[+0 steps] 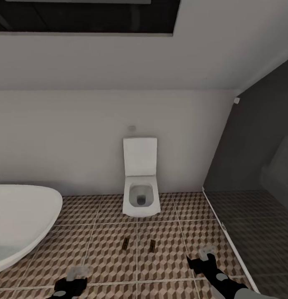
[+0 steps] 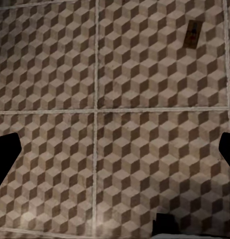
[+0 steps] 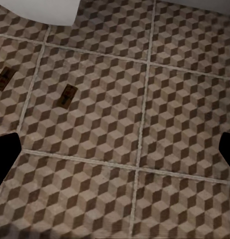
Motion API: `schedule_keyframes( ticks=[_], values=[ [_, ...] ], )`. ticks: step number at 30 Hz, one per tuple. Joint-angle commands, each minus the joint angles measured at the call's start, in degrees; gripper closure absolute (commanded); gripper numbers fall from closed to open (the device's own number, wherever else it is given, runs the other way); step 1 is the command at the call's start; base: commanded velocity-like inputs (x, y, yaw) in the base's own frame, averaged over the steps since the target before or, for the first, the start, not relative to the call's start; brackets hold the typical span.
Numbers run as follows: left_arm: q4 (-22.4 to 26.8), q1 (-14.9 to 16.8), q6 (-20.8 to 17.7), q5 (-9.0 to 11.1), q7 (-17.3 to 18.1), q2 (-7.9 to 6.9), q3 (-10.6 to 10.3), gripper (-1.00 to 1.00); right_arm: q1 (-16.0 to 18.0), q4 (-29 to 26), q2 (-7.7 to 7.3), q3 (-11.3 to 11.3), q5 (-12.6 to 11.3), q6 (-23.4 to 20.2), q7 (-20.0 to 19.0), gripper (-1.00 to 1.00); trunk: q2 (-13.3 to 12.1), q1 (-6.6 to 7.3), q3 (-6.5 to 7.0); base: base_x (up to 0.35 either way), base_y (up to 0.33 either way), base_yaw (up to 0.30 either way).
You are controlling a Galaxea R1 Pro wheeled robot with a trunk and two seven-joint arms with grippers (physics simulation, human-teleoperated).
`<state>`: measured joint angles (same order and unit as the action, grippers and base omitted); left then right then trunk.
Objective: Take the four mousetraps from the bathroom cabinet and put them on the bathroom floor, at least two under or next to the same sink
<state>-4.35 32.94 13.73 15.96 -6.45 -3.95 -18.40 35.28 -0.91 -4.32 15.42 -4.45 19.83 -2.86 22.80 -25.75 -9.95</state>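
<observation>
Two mousetraps (image 1: 125, 244) (image 1: 152, 246) lie ahead between spread, empty left gripper (image 1: 71, 279) and right gripper (image 1: 200, 258)

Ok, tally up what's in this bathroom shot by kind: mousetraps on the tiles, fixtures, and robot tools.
Mousetraps on the floor: 2 (one, another)
Toilet: 1
Bathtub: 1
Tools: 2 (left tool, right tool)
Total: 6

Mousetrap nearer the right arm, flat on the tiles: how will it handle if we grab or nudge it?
The mousetrap looks like a thin rigid board, so it is probably stiff and light. Lying flat on the tiled floor, it should slide rather than roll or tip. Its low profile likely leaves the right gripper little edge to pinch.
</observation>
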Motion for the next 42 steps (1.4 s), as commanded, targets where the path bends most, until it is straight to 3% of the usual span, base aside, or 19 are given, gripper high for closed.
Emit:
schedule_keyframes(
  ticks=[1,10,17,25,32,42],
  values=[
    [-0.2,-0.2,0.3,0.4,0.0,-0.17,-0.5,-1.00,-0.1,0.1,-0.14,0.3,-0.5,0.2,-0.3,-1.00,0.1,-0.04,-0.11,0.000,0.000,0.000],
    [-0.2,-3.7,0.5,0.3,1.1,-4.14,-0.5,-1.00,-3.1,0.1,-2.72,0.3,-0.5,0.4,-0.7,-1.00,0.1,-0.04,-0.11,0.000,0.000,0.000],
    [-0.2,-5.9,0.5,0.3,7.0,-5.91,-0.5,-1.00,-6.1,0.0,-3.36,0.3,-0.5,0.5,-0.9,-1.00,0.1,-0.04,-0.11,0.000,0.000,0.000],
    [-0.2,-9.1,0.5,0.3,8.8,-6.14,-0.6,-1.00,-10.2,0.1,-3.41,0.3,-0.4,0.4,-0.9,-1.00,0.1,-0.04,-0.11,0.000,0.000,0.000],
    [-0.2,-12.8,0.6,0.3,9.1,-5.43,-0.6,-1.00,-12.6,0.2,-3.35,0.3,-0.4,-0.5,-0.7,-1.00,0.1,-0.04,-0.11,0.000,0.000,0.000],
    [-0.2,-15.6,0.4,0.3,9.1,-4.91,-0.6,-1.00,-15.5,0.2,-3.11,0.3,-0.4,-7.2,-1.7,-1.00,0.1,-0.04,-0.11,0.000,0.000,0.000]
  ],
)
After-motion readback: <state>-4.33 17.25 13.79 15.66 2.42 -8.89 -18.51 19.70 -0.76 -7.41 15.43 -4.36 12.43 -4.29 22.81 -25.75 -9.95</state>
